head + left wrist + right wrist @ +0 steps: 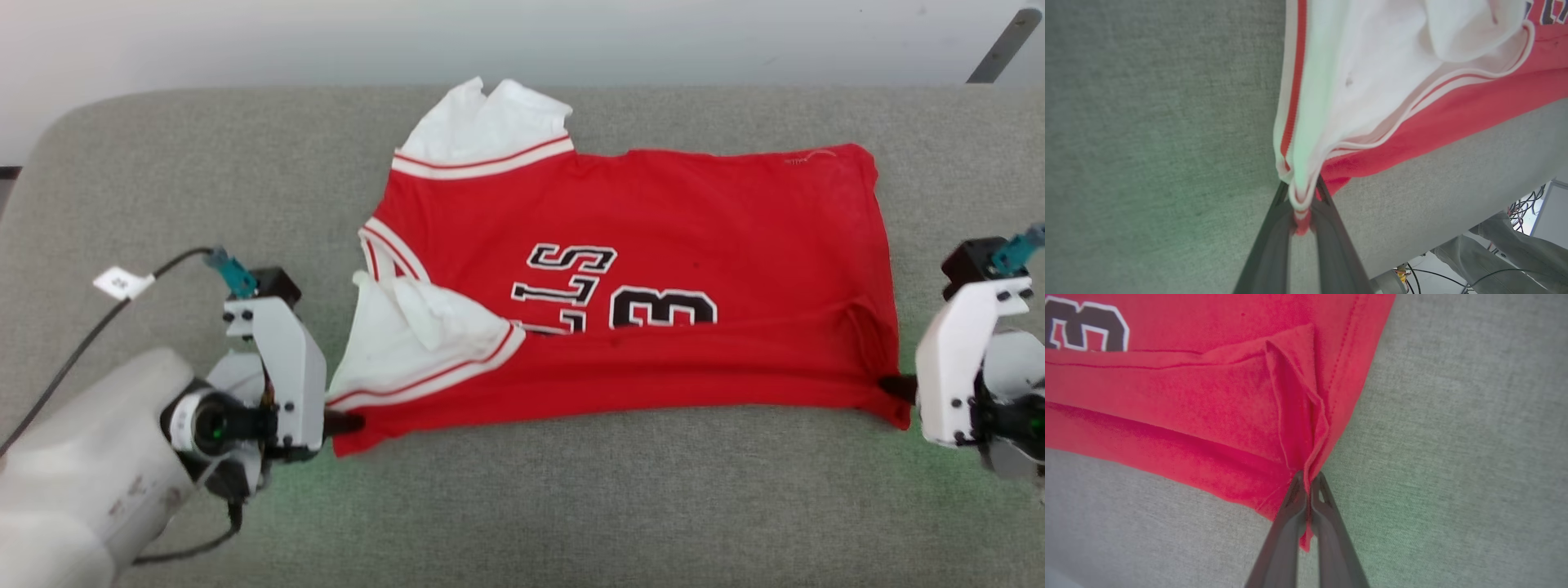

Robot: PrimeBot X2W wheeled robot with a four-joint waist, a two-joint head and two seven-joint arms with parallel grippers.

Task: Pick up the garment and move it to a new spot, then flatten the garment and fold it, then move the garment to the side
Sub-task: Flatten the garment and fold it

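The shirt (653, 245) is soft knit cloth, matt red in the body, with thinner white cloth in the sleeves (482, 122) and ribbed striped trim; its black letters (663, 296) lie flat and dull; a line of stitching runs along the hem. The pad (571, 506) is grey woven cloth, coarse-grained and matt. My left fingers (1267, 253) and right fingers (1284, 543) look like dark plastic — smooth, faintly sheened; the housings (286, 359) are pale smooth plastic with dark screws; my forearm (82, 474) shell is pale and scuffed; the cable (86, 347) is black and smooth — its tag (122, 282) looks like white paper.
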